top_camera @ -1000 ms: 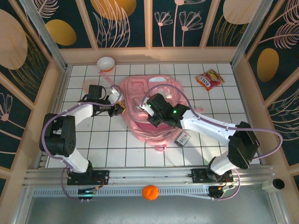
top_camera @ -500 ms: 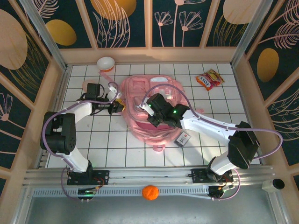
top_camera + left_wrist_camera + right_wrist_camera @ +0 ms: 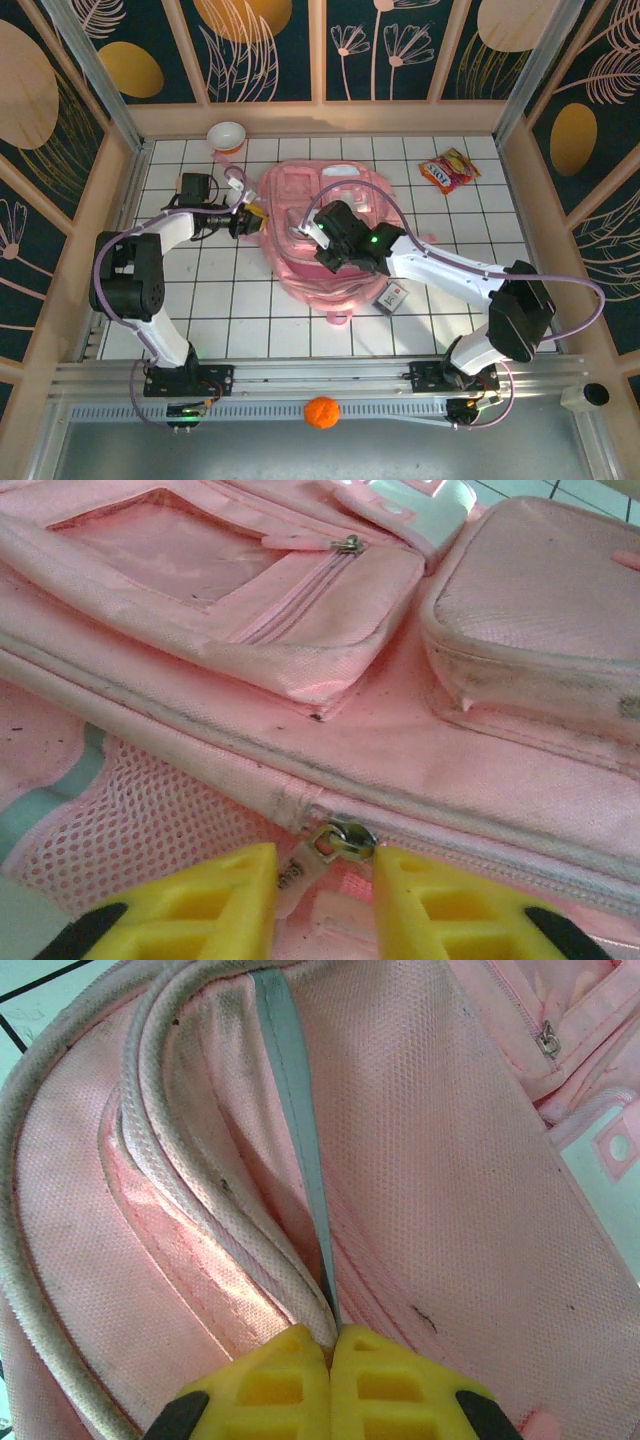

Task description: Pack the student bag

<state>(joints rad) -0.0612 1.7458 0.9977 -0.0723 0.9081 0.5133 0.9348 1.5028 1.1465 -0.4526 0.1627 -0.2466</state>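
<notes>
The large soft pink fabric student bag (image 3: pixel 300 282) lay flat near the middle of the white tiled worktop (image 3: pixel 230 312), front pockets up, with a pink strap trailing off its right side. The right end effector (image 3: pixel 332 1342) sat over the bag's middle and was clenched: its yellow fingertips pressed together on a pinch of the bag's fabric, where a white piped edge and a thin pale teal strip (image 3: pixel 292 1080) ran in between them. A small metal zipper slider (image 3: pixel 547 1040) showed on a pocket far to the right of that grip.

At the bag's left edge the left end effector (image 3: pixel 250 218) stood released, its two yellow fingers (image 3: pixel 225 895) apart on either side of a metal zipper pull (image 3: pixel 342 838) on the long side zip, just above a panel of pink mesh (image 3: pixel 150 820). The pull lay in the gap and was not squeezed between the fingers.

Around the bag, well apart from it, lay a small orange-and-white bowl (image 3: pixel 227 135) at the far left edge and a red-and-yellow snack packet (image 3: pixel 448 170) at the far right. A small white card with a red mark (image 3: pixel 392 297) lay just beside the bag's near right side. An orange ball (image 3: pixel 320 412) rested on the grey ledge nearest the camera, in front of the arm bases.
</notes>
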